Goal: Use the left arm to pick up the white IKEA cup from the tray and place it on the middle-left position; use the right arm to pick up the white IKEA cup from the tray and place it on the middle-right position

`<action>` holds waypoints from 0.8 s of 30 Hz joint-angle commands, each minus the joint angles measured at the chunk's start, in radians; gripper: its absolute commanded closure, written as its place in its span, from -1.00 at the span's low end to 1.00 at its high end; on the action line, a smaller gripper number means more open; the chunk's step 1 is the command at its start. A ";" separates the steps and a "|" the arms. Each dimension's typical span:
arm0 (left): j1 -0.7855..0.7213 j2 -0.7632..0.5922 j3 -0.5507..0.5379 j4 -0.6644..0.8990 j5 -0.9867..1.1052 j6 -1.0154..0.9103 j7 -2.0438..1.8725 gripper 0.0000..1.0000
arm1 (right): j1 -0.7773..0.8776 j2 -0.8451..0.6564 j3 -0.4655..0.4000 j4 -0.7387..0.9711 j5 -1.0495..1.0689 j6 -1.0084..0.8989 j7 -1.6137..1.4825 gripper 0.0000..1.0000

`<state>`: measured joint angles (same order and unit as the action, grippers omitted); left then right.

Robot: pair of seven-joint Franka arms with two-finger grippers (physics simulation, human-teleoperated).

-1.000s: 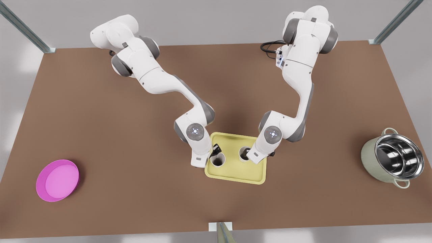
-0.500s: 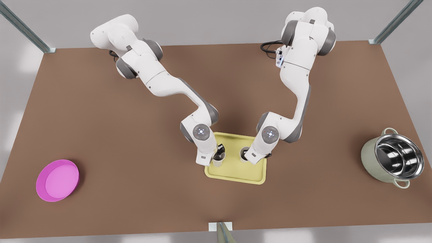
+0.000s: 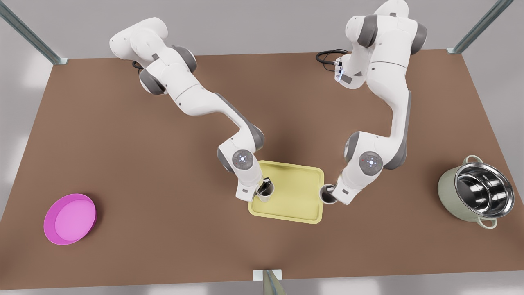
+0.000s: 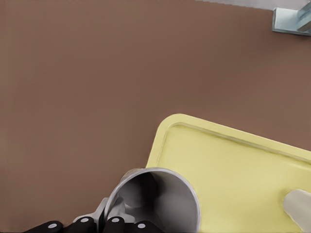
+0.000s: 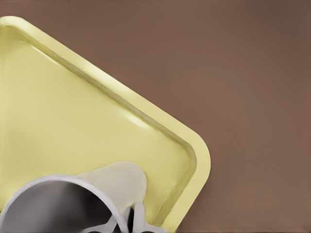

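At the front view's far left a magenta dish sits on the desk, well clear of your work. Next comes your left hand, closed on the rim of the left cup, which is at the tray's left edge. In the left wrist view the fingers pinch that cup's wall, one inside and one outside; the cup looks barely raised, if at all. Lift it straight up before you swing toward the middle-left position, so the base does not catch the tray's low rim.

Further right, your right hand has hold of the right cup, pinched at the rim and carried over the tray's right edge. Keep it upright, carry it out over the bare desk of the middle-right position, and lower it fully before you let go. A steel pot stands far right, out of the path.

The front view gives both arms and the landing spots. The right wrist view adds that the right cup hangs above the tray's corner, with its outer wall and base in view below the rim.
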<state>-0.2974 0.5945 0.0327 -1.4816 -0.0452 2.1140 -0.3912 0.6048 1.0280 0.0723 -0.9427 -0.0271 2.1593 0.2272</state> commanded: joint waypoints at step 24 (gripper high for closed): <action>0.340 0.073 -0.002 -0.031 -0.246 0.047 0.993 0.81 | -0.562 -0.157 0.043 0.001 -0.014 -0.451 -0.862 0.72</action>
<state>0.0437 0.6647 0.0302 -1.5137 -0.2732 2.1539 0.2283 0.0462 0.8675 0.1246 -0.9422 -0.0309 1.6867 -0.1809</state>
